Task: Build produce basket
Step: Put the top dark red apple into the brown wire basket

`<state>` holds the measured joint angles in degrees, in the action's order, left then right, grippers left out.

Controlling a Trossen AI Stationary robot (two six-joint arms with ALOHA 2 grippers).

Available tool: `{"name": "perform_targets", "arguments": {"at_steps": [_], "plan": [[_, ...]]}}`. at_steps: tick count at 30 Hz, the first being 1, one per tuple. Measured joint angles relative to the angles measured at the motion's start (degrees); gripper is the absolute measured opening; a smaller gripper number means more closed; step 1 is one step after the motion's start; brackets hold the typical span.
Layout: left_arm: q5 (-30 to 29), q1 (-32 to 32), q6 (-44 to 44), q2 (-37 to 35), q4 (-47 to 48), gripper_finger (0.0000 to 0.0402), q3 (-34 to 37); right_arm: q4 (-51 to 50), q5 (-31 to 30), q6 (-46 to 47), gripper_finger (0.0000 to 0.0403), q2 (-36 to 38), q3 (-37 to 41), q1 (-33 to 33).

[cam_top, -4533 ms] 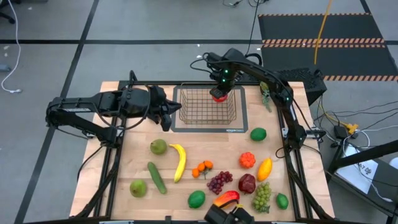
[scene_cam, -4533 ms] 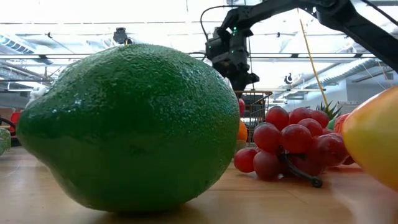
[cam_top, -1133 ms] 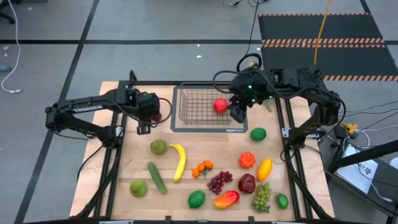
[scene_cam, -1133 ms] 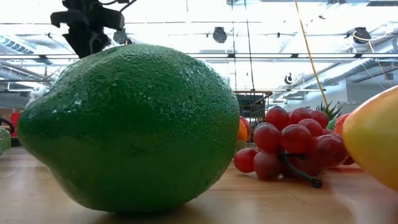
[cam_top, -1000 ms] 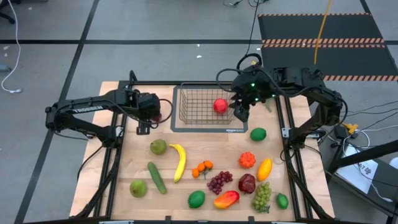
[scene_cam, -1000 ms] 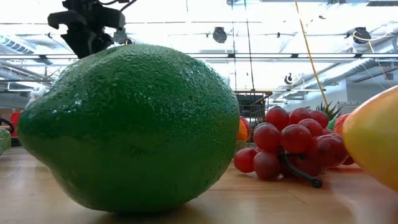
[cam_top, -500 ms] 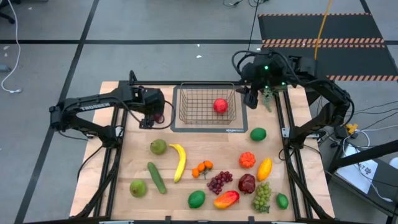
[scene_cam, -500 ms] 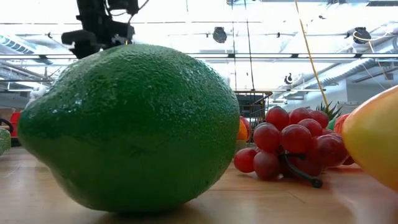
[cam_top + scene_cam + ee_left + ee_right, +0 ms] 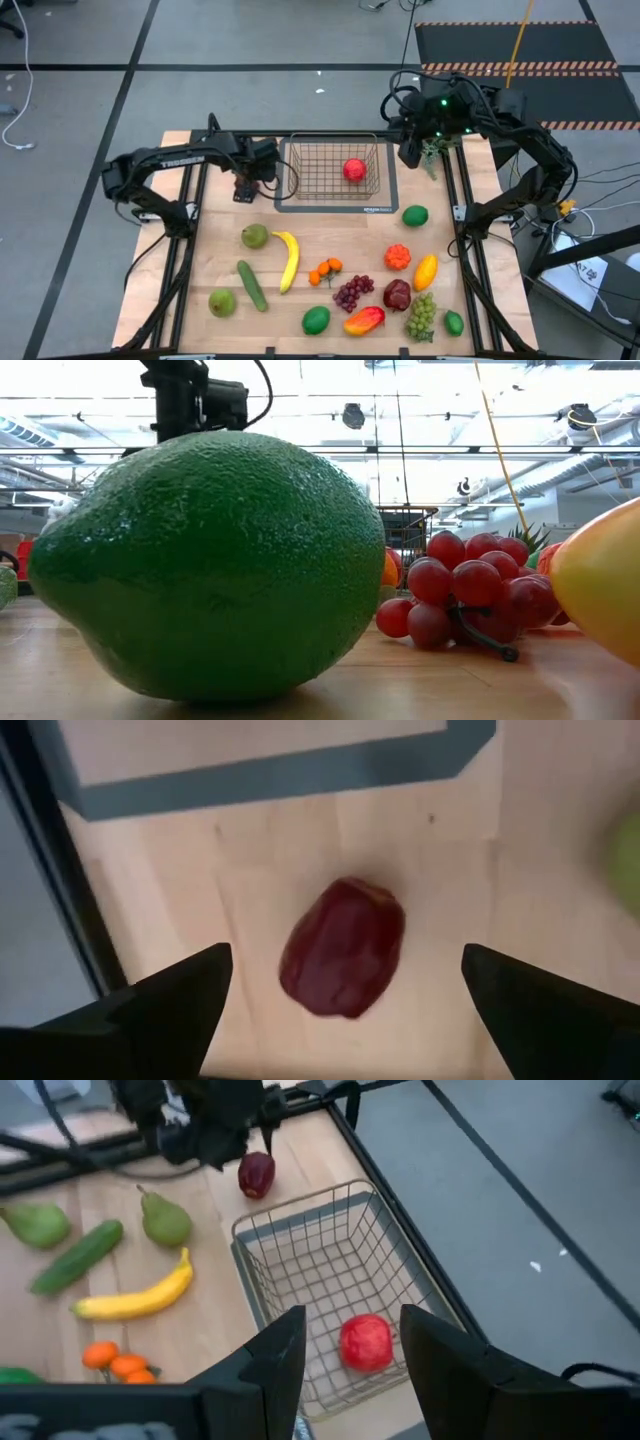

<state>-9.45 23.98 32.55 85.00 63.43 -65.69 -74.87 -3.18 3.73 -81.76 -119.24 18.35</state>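
The wire basket [image 9: 335, 168] stands on a grey mat at the table's far middle, with a red apple [image 9: 353, 170] lying on its floor. My left gripper [image 9: 245, 187] hangs just left of the basket, pointing down and open. A dark red fruit [image 9: 343, 948] lies on the wood straight below it, between the two fingers and apart from both. My right gripper [image 9: 410, 152] hovers raised beyond the basket's far right corner, open and empty; its wrist view looks down on the basket [image 9: 330, 1280] and the apple [image 9: 366, 1342].
Loose produce covers the near half: a pear [image 9: 255, 235], banana [image 9: 289, 260], cucumber [image 9: 252, 285], red grapes [image 9: 352, 293], limes [image 9: 415, 215] and others. A spiky green piece [image 9: 430, 160] lies by the right gripper. A big green fruit [image 9: 210, 560] fills the low view.
My left gripper has moved toward the table's left edge, away from the basket, and has come down over the dark red fruit. My right gripper has drawn away from the basket toward the far right corner and risen. The red apple stays in the basket.
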Motion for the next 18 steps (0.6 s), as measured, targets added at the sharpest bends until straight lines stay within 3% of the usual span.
{"name": "perform_targets", "arguments": {"at_steps": [4, 7, 12, 18], "plan": [[-6.6, 0.4, 4.1, 2.5, -4.4, 0.0395, 0.0, -0.3, 0.3, 3.4, 0.0160, 0.0, 0.0, -0.5], [-8.4, 0.3, 5.1, 4.0, -5.4, 0.0395, 0.0, 0.1, 0.5, 5.9, 0.0160, 0.0, 0.0, -0.9], [-5.5, 0.9, 1.8, 5.0, -3.4, 0.0395, 0.0, 0.8, 1.9, 7.8, 0.0160, 0.0, 0.0, -1.2], [-2.6, 1.9, 5.8, 4.9, -2.7, 0.0395, 0.7, 1.0, 1.9, 8.5, 0.0160, 0.0, 0.0, -1.2]]}}
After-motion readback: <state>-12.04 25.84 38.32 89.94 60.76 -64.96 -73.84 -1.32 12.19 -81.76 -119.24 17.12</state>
